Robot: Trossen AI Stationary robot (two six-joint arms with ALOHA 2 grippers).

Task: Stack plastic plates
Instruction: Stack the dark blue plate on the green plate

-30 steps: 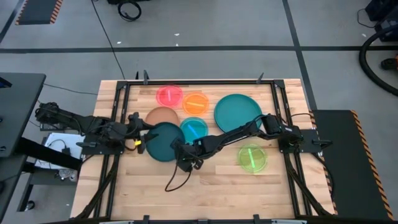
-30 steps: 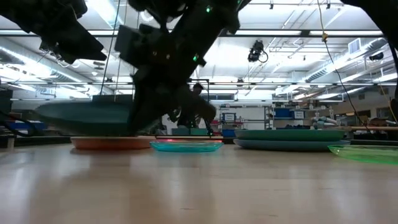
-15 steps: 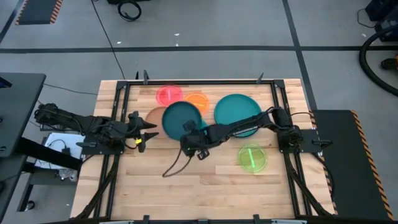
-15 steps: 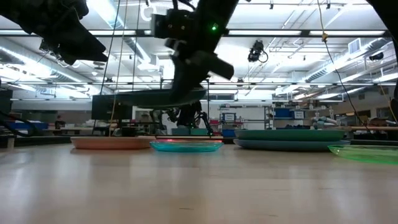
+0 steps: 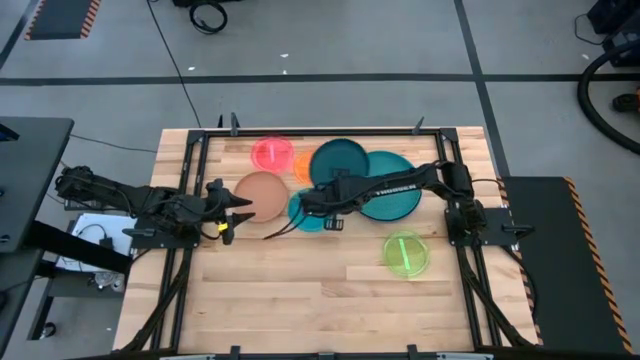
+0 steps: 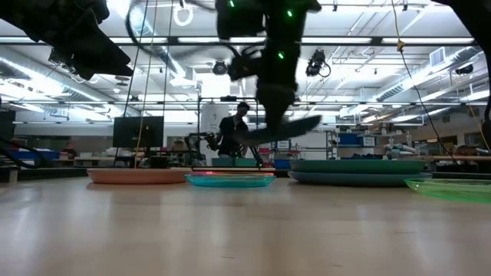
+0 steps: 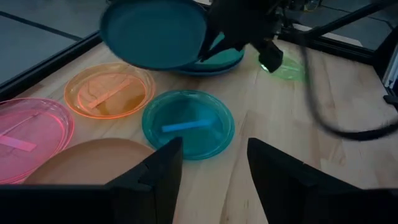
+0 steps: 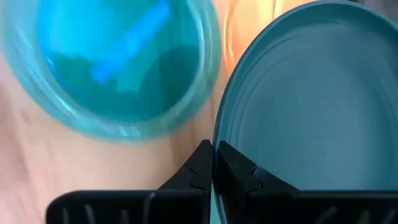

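Wooden table [image 5: 300, 300], right gripper [image 5: 322, 196] clamping dark teal plate [image 5: 338, 163], seemingly airborne

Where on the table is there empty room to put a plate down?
The near half of the table is bare wood, bordered by the lime green plate on the right side. The far half is crowded: pink plate, tan plate, cyan plate and large teal plate lie close together, with the right gripper carrying the dark teal plate above them.
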